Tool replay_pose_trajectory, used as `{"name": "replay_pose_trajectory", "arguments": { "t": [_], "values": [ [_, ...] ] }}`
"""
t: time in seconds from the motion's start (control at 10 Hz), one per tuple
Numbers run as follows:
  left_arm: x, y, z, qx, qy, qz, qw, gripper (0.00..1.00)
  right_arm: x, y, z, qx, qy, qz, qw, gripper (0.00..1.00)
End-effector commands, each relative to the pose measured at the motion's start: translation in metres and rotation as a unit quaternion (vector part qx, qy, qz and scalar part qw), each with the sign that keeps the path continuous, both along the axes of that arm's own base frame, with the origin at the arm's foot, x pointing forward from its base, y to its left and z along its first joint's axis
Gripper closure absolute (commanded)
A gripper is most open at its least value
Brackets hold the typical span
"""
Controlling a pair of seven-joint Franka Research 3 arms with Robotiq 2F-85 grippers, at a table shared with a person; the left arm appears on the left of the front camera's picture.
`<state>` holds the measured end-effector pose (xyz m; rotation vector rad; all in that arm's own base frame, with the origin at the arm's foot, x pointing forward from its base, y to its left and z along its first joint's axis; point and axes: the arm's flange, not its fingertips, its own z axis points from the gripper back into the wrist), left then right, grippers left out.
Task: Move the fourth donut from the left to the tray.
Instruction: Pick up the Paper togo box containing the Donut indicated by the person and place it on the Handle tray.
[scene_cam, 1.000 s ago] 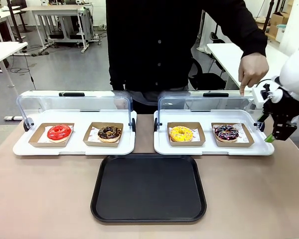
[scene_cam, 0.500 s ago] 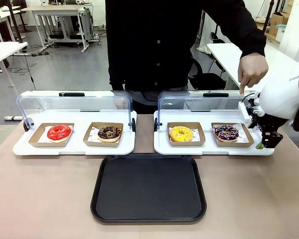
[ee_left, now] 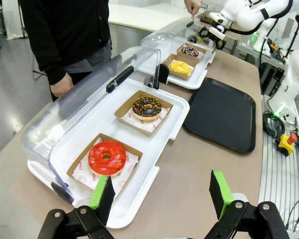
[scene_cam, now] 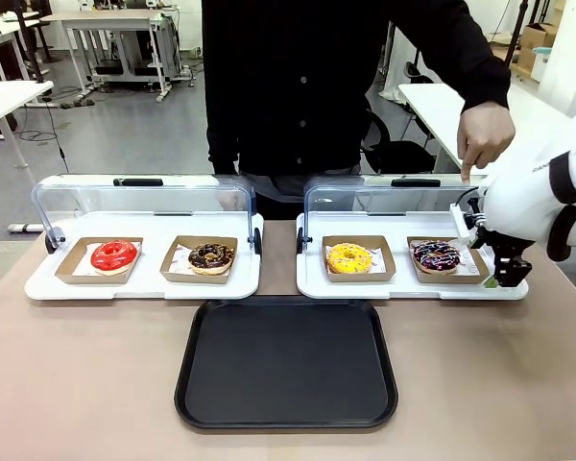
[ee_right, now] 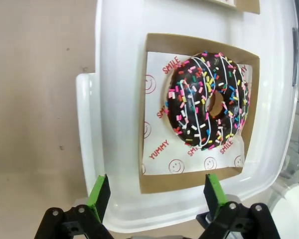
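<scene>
Right hand (ee_right: pixel 155 191), jaws spread wide and holding nothing, has swung in from the bench's (scene_cam: pixel 77 365) right side. It now hangs at the right edge of the small brown cardboard holder (ee_right: pixel 189 181). Left hand (ee_left: pixel 162 196) is wide open too, empty. Large flat black plastic tray (scene_cam: pixel 286 363) lies nearest you. Beyond it, the chocolate-glazed ring donut with white drizzle (ee_right: pixel 189 99) sits untouched in that holder. Farther off, a person's finger (scene_cam: pixel 468 173) points down at it. Your approach looks done; descent and grasp remain.

Table (scene_cam: pixel 77 384) — black tray (scene_cam: pixel 286 363), display trays (scene_cam: pixel 154 284)
</scene>
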<state>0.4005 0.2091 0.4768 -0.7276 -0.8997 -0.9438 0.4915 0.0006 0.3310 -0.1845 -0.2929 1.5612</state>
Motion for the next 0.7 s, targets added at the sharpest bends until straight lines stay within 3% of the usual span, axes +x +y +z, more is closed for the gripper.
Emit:
{"name": "replay_pose_trajectory", "arguments": {
  "t": [0.0,0.4,0.5,0.6],
  "values": [
    [0.0,0.0,0.002,-0.007,-0.007,-0.004,1.0,0.0,0.014,0.001,-0.008,0.0,-0.012,0.008,1.0,0.0],
    [0.0,0.0,0.002,-0.007,-0.007,-0.004,1.0,0.0,0.023,0.0,-0.019,0.005,-0.007,-0.001,1.0,0.0],
    [0.0,0.0,0.002,-0.007,-0.007,-0.004,1.0,0.0,0.023,-0.002,-0.019,0.004,-0.003,-0.003,1.0,0.57],
    [0.0,0.0,0.002,-0.007,-0.007,-0.004,1.0,0.0,0.022,-0.002,-0.019,0.006,0.001,-0.006,1.0,0.6]
  ]
}}
